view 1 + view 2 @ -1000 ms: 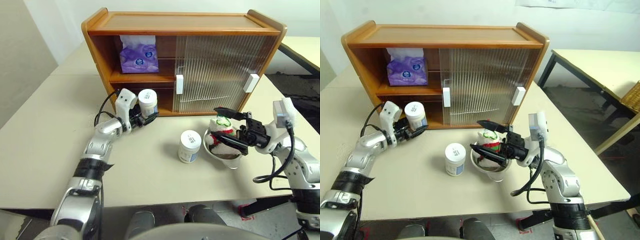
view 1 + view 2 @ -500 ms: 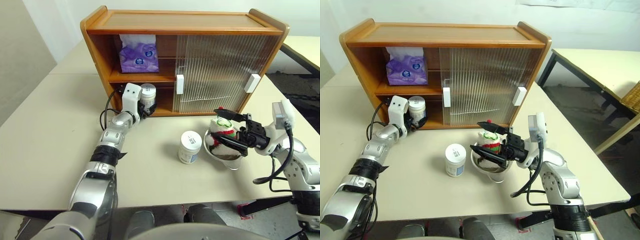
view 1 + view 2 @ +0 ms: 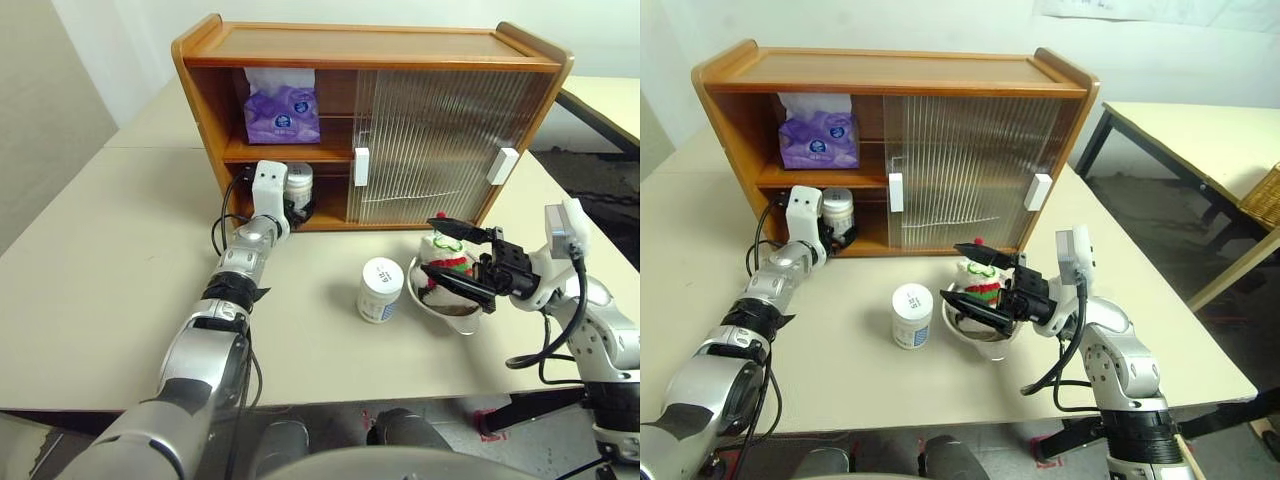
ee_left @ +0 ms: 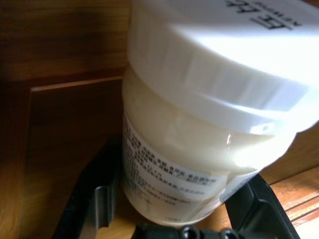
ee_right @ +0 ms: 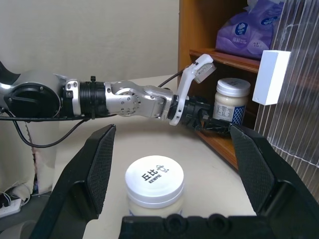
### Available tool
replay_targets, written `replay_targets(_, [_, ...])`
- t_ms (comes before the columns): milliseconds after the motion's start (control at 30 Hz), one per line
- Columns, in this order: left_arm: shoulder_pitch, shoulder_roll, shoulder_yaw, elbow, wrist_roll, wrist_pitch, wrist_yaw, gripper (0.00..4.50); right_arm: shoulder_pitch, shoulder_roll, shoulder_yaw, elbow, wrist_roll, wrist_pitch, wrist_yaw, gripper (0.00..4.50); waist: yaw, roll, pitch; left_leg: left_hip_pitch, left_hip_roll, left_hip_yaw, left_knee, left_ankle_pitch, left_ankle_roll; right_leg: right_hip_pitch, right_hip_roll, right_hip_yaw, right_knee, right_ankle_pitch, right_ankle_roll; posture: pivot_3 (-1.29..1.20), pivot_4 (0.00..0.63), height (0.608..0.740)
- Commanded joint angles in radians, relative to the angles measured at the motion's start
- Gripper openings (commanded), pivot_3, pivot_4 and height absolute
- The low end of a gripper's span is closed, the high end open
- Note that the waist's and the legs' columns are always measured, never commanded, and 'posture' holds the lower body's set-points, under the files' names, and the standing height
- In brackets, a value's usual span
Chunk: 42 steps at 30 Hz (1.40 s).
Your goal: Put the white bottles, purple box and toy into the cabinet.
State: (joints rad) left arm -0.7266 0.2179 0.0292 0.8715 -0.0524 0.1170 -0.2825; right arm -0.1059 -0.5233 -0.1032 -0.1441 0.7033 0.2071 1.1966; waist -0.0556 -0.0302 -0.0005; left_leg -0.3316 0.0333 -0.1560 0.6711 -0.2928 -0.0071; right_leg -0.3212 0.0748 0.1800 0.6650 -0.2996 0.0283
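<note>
The left claw [image 5: 212, 124] grips one upright white bottle [image 3: 298, 185] at the cabinet's [image 3: 370, 45] lower-left corner, while the right claw [image 3: 456, 262], wide open and empty, hangs nearer the bench's second bottle [image 3: 380, 290].

The two eye views look forward and down from above the arms at the cabinet [image 3: 370, 120], well apart from it. The left wrist view sits very near a bottle [image 4: 199, 114]. The right wrist view faces across the table; both wrist views share that bottle.
</note>
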Motion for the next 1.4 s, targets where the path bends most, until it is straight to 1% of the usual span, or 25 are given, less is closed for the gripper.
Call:
replay_targets(33, [-0.027, -0.001, 0.017, 0.009, -0.005, -0.013, 0.005, 4.22, 0.003, -0.006, -0.004, -0.009, -0.01, -0.003, -0.002, 4.5, -0.002, -0.001, 0.001, 0.0, 0.0, 0.0, 0.0, 0.0, 0.0, 0.0, 0.0, 0.0, 0.0, 0.0, 0.0, -0.13, 0.0, 0.74])
replay_targets(67, [-0.022, 0.001, 0.019, 0.003, -0.005, -0.011, 0.004, 4.47, 0.005, -0.007, -0.002, -0.01, -0.012, -0.004, -0.001, 4.5, -0.003, -0.001, 0.001, 0.0, -0.001, 0.0, 0.0, 0.0, 0.0, 0.0, 0.0, 0.0, 0.0, 0.0, 0.0, -0.13, 0.0, 0.74])
replay_targets(200, [0.01, 0.005, 0.024, -0.033, -0.009, 0.001, -0.001, 4.47, 0.005, -0.004, 0.005, -0.01, -0.016, -0.004, 0.0, 4.5, -0.003, -0.001, 0.001, 0.0, -0.001, 0.0, 0.0, 0.0, 0.0, 0.0, -0.001, 0.0, 0.0, 0.0, 0.0, -0.12, 0.0, 0.74])
replay_targets(333, [0.054, 0.005, 0.028, -0.115, -0.016, 0.032, -0.004, 4.47, -0.003, -0.001, 0.008, -0.007, -0.017, -0.003, 0.0, 4.5, -0.002, -0.001, 0.001, -0.001, -0.001, 0.0, -0.002, 0.0, 0.0, -0.001, -0.001, 0.0, 0.0, 0.0, 0.0, -0.11, 0.0, 0.74])
replay_targets(667, [0.273, 0.023, 0.011, -0.53, -0.021, 0.213, -0.008, 4.47, -0.012, -0.008, 0.006, 0.004, -0.014, 0.0, 0.01, 4.5, -0.002, -0.001, 0.001, -0.002, -0.002, 0.0, -0.003, -0.001, -0.001, -0.002, -0.001, 0.0, -0.001, -0.006, -0.002, -0.1, 0.0, 0.74])
replay_targets(767, [0.323, 0.024, 0.014, -0.614, -0.023, 0.25, -0.002, 3.87, -0.016, -0.007, 0.008, 0.008, -0.015, 0.0, 0.012, 4.5, 0.004, -0.001, 0.001, -0.002, -0.001, 0.0, -0.003, -0.002, -0.002, -0.002, -0.001, 0.0, -0.001, -0.007, -0.003, -0.1, 0.0, 0.74])
replay_targets(900, [0.36, 0.017, 0.03, -0.675, -0.025, 0.266, 0.027, 2.48, -0.019, -0.007, 0.008, 0.013, -0.015, 0.0, 0.016, 4.5, 0.01, -0.001, 0.001, -0.002, -0.002, 0.0, -0.003, -0.003, -0.001, -0.002, -0.001, 0.0, -0.001, -0.007, -0.005, -0.09, 0.0, 0.74])
replay_targets(1067, [0.329, 0.021, 0.024, -0.621, 0.006, 0.234, 0.069, 0.62, -0.027, -0.004, 0.015, 0.024, -0.022, -0.004, 0.021, 4.5, 0.015, -0.002, 0.001, -0.001, -0.002, 0.0, -0.003, -0.003, -0.001, -0.001, -0.001, 0.0, -0.001, -0.005, -0.008, -0.09, 0.0, 0.74])
replay_targets(1133, [0.31, 0.022, 0.018, -0.595, 0.018, 0.222, 0.086, 0.03, -0.03, 0.0, 0.017, 0.025, -0.023, -0.004, 0.02, 4.5, 0.016, -0.002, 0.001, 0.0, -0.001, 0.0, -0.003, -0.003, -0.001, -0.001, -0.001, 0.0, -0.001, -0.005, -0.008, -0.09, 0.0, 0.74])
replay_targets(1233, [0.26, 0.015, 0.012, -0.521, 0.044, 0.186, 0.112, 0.03, -0.033, 0.008, 0.019, 0.02, -0.024, -0.004, 0.015, 4.5, 0.018, -0.002, 0.001, 0.0, -0.001, 0.0, -0.003, -0.003, -0.001, 0.0, -0.001, 0.001, -0.001, -0.005, -0.008, -0.1, 0.0, 0.74])
replay_targets(1400, [0.227, 0.016, 0.01, -0.456, 0.059, 0.152, 0.129, 0.03, -0.021, 0.013, 0.017, 0.006, -0.025, -0.004, 0.009, 4.5, 0.019, -0.002, 0.001, 0.001, -0.001, 0.0, -0.003, -0.003, -0.001, 0.0, -0.001, 0.001, -0.001, -0.004, -0.009, -0.11, 0.0, 0.74])
